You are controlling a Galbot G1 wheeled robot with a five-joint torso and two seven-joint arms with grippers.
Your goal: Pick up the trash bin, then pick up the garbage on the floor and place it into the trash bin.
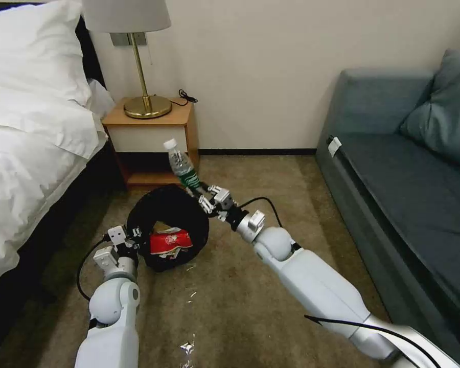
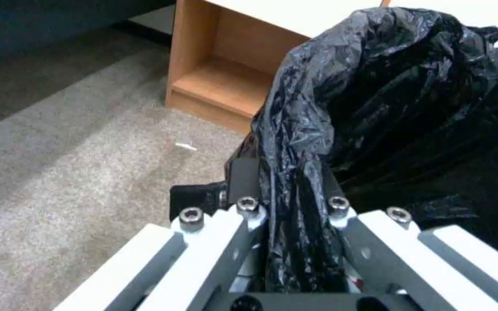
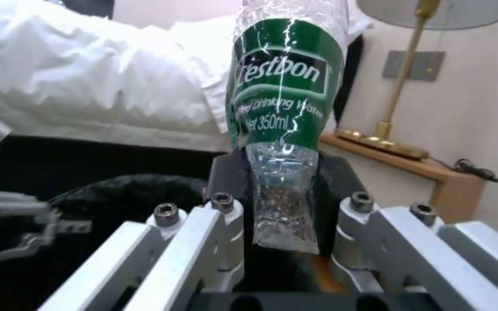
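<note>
The left gripper (image 2: 286, 203) is clamped on the crinkly black plastic liner (image 2: 387, 99) folded over the rim of the small round trash bin (image 1: 167, 227), pinching a gathered fold of the plastic between its dark pads. In the head view this gripper (image 1: 133, 240) sits at the bin's near-left edge, and the bin tilts so that its mouth faces the camera. Inside the mouth lies a red-and-white crumpled wrapper (image 1: 171, 241).

The right gripper (image 3: 286, 194) is closed on the lower end of a clear plastic bottle with a dark green label (image 3: 283, 99); its two black pads press the crumpled clear plastic from either side. In the head view the right gripper (image 1: 204, 197) is at the far-right rim of the bin, and the bottle (image 1: 181, 166) rises from it tilted, white cap uppermost and leaning towards the left, above the bin's far edge.

The floor is a brown-grey short-pile carpet (image 1: 250, 286). A few small shiny scraps (image 1: 188, 347) lie on it between the two arms.

Beyond the bin stands a wooden nightstand (image 1: 151, 140) with an open lower shelf, carrying a brass-stemmed lamp (image 1: 145, 97). A bed with white linen (image 1: 36, 112) runs along the left, and a grey-blue sofa (image 1: 404, 168) with a cushion stands on the right against the cream wall (image 1: 271, 71).
</note>
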